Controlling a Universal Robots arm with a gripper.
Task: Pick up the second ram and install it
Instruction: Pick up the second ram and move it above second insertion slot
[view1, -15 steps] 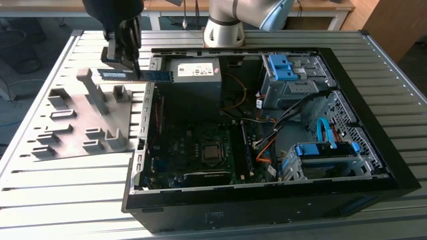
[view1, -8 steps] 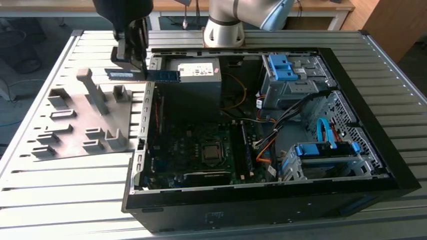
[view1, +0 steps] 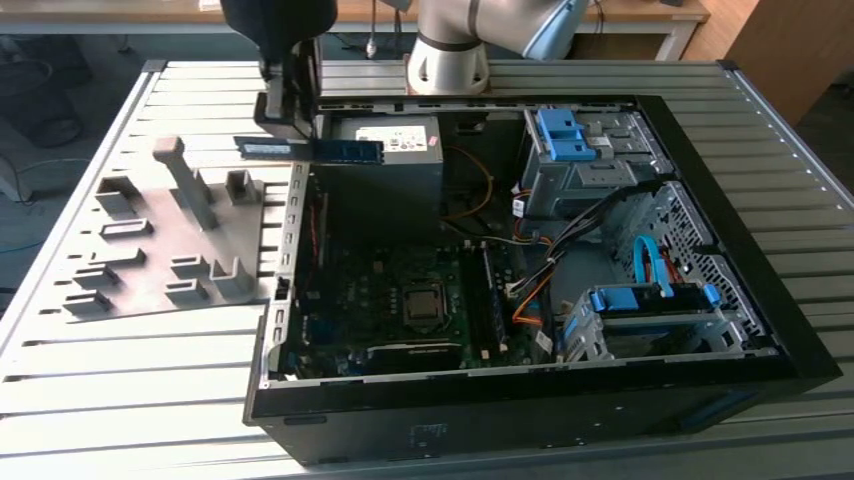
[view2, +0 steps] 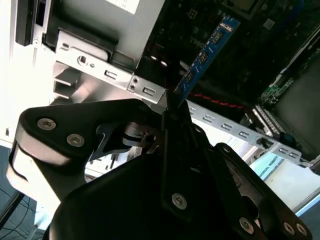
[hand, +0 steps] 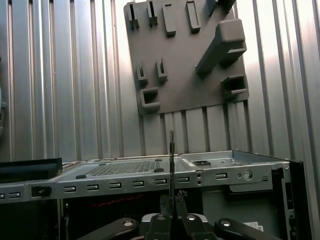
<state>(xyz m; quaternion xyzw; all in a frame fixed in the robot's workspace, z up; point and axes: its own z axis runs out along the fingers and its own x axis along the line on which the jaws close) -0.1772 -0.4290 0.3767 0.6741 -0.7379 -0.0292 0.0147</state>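
The second ram (view1: 310, 150) hangs level in the air with the gripper (view1: 286, 128) closed on it. It sits above the open computer case (view1: 534, 420), at the wall on the exterior view's left, just beside the power supply (view1: 380, 185). The grey slotted tray (view1: 160, 240) lies on the slatted table (view1: 120, 370) next to the case.

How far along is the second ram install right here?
Pickup looks done: the gripper is shut on the second ram, held up apart from the grey tray. In hand: the stick hangs at the edge of the computer case. Left: it is not yet seated on the motherboard.
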